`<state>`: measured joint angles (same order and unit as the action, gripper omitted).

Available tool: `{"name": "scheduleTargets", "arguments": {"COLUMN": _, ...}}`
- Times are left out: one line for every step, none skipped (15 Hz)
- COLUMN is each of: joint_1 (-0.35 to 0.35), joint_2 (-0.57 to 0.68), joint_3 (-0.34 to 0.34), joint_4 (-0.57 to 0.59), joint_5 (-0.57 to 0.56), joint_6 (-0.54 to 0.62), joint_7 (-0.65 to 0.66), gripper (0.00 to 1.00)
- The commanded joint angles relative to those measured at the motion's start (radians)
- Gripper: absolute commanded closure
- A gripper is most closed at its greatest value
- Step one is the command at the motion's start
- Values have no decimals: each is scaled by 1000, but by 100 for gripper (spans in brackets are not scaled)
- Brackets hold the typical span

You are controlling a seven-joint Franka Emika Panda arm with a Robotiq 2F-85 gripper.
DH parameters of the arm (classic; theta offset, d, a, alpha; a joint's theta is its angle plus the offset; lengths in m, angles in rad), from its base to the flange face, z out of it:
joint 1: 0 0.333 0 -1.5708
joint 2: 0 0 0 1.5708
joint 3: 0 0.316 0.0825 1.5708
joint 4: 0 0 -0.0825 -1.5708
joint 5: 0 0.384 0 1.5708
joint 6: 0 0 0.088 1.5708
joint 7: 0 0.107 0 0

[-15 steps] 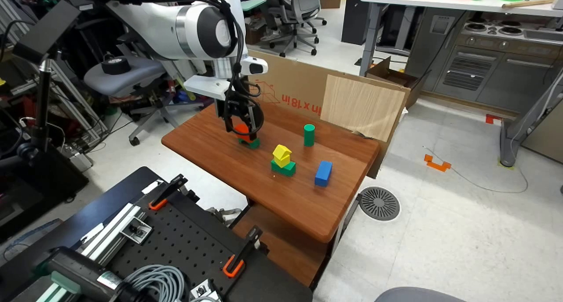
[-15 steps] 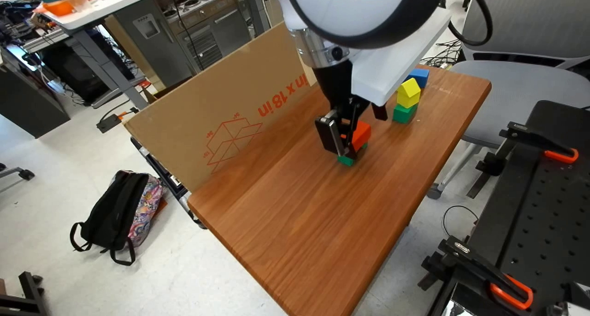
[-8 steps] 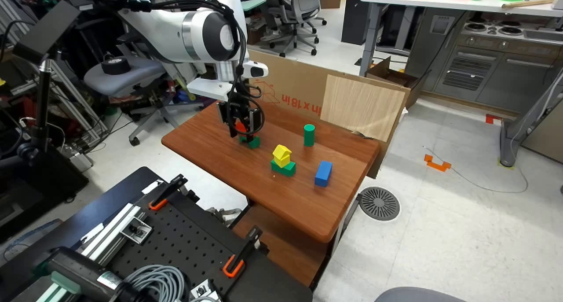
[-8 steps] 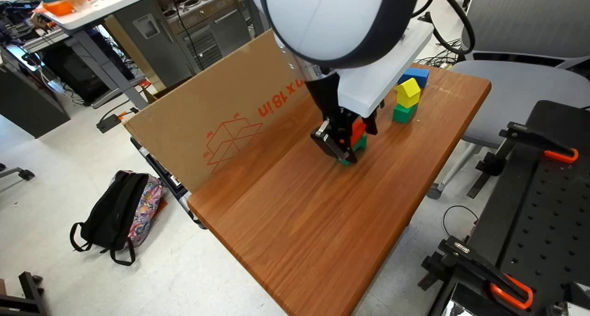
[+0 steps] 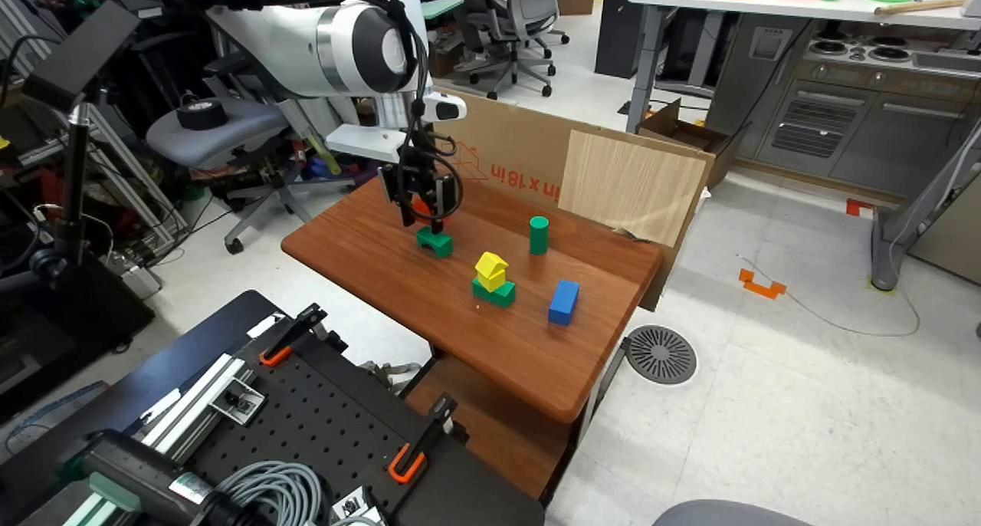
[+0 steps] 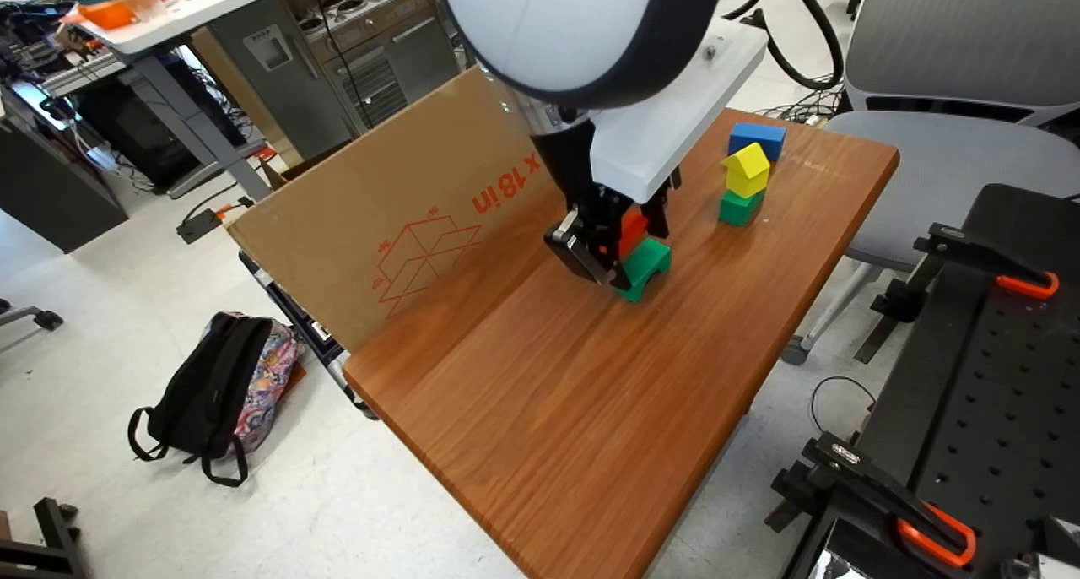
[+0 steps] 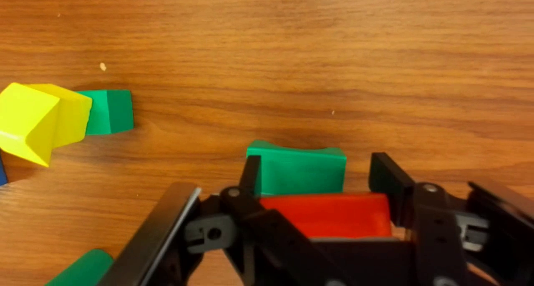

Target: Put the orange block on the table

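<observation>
The orange block (image 7: 333, 215), red-orange and flat-sided, sits lengthwise between the two finger pads of my gripper (image 7: 317, 165), which is shut on its ends. In both exterior views the block (image 5: 421, 206) (image 6: 631, 231) is partly hidden by the fingers and hangs above the brown table (image 6: 574, 410). Just below it a green arch-shaped block (image 6: 646, 264) stands on the tabletop, and the fingertips are close to its top. The wrist view shows the arch block's upper face beyond the orange block.
A stack of yellow blocks on a green block (image 5: 491, 273), a blue block (image 5: 563, 302) and an upright green cylinder (image 5: 539, 236) stand on the table. A tan cardboard panel (image 6: 405, 216) rises along one long edge.
The fingers have closed on the orange block, which earlier rested on the green arch block. Gripper and block have since shifted toward the cardboard, and the arch block is now more exposed.
</observation>
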<state>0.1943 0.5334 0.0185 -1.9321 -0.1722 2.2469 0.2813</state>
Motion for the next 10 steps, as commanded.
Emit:
{"name": "scheduleTargets", "arguments": {"joint_1": 18, "joint_2": -41, "joint_3": 17, "joint_4": -3, "joint_5": -3, "joint_6": -94, "joint_7": -35, "gripper": 58}}
{"name": "scheduleTargets", "arguments": {"joint_1": 18, "joint_2": -49, "joint_3": 26, "joint_4": -12, "joint_5": 0, "joint_6": -113, "joint_7": -48, "gripper": 58}}
{"name": "scheduleTargets", "arguments": {"joint_1": 17, "joint_2": -59, "joint_3": 39, "joint_4": -22, "joint_5": 7, "joint_6": -136, "joint_7": -65, "gripper": 58}}
{"name": "scheduleTargets", "arguments": {"joint_1": 16, "joint_2": -66, "joint_3": 50, "joint_4": -27, "joint_5": 12, "joint_6": -157, "joint_7": -80, "gripper": 58}}
{"name": "scheduleTargets", "arguments": {"joint_1": 13, "joint_2": -79, "joint_3": 61, "joint_4": -40, "joint_5": 15, "joint_6": -175, "joint_7": -98, "gripper": 58}}
{"name": "scheduleTargets", "arguments": {"joint_1": 12, "joint_2": -90, "joint_3": 70, "joint_4": -52, "joint_5": 15, "joint_6": -185, "joint_7": -111, "gripper": 58}}
{"name": "scheduleTargets", "arguments": {"joint_1": 10, "joint_2": -104, "joint_3": 79, "joint_4": -70, "joint_5": 15, "joint_6": -185, "joint_7": -128, "gripper": 58}}
{"name": "scheduleTargets", "arguments": {"joint_1": 10, "joint_2": -112, "joint_3": 85, "joint_4": -81, "joint_5": 13, "joint_6": -183, "joint_7": -140, "gripper": 58}}
{"name": "scheduleTargets", "arguments": {"joint_1": 11, "joint_2": -115, "joint_3": 90, "joint_4": -91, "joint_5": 11, "joint_6": -182, "joint_7": -148, "gripper": 58}}
{"name": "scheduleTargets", "arguments": {"joint_1": 12, "joint_2": -114, "joint_3": 92, "joint_4": -97, "joint_5": 10, "joint_6": -181, "joint_7": -151, "gripper": 58}}
